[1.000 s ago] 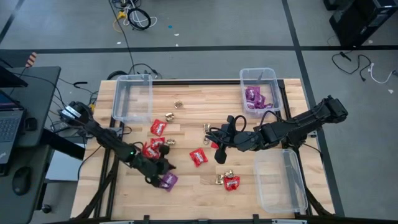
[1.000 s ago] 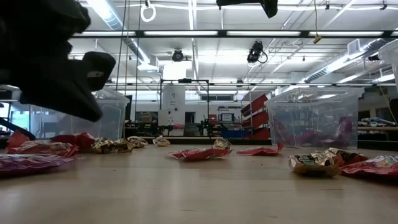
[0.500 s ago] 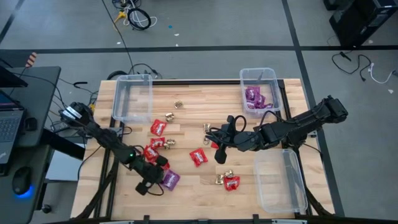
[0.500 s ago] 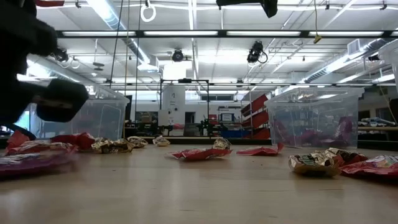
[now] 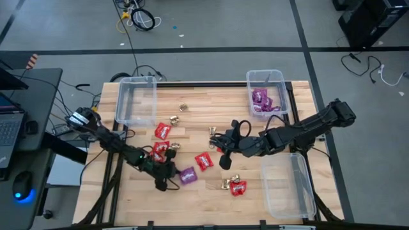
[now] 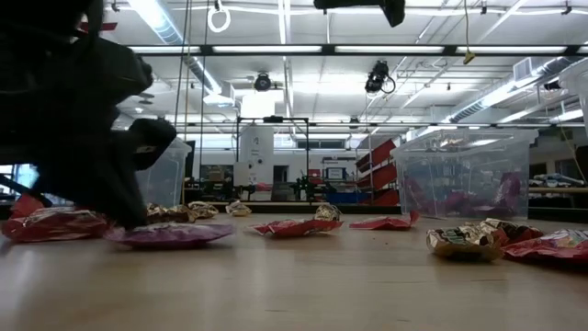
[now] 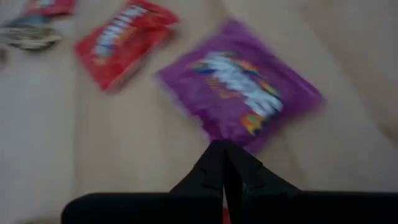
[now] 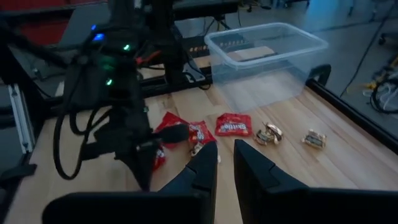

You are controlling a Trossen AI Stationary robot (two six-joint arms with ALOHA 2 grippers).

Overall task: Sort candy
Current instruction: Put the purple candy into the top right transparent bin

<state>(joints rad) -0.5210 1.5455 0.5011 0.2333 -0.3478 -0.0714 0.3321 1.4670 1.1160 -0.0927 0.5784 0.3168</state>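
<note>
Touching purple packet, left end effector closed

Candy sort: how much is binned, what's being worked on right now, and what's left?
Done: several purple packets sit in the far right bin. The far left bin and the near right bin look empty. In hand: nothing is gripped; the shut left end effector is beside a loose purple packet. The right end effector hangs mid-table. Left: red packets and gold pieces lie scattered.
</note>
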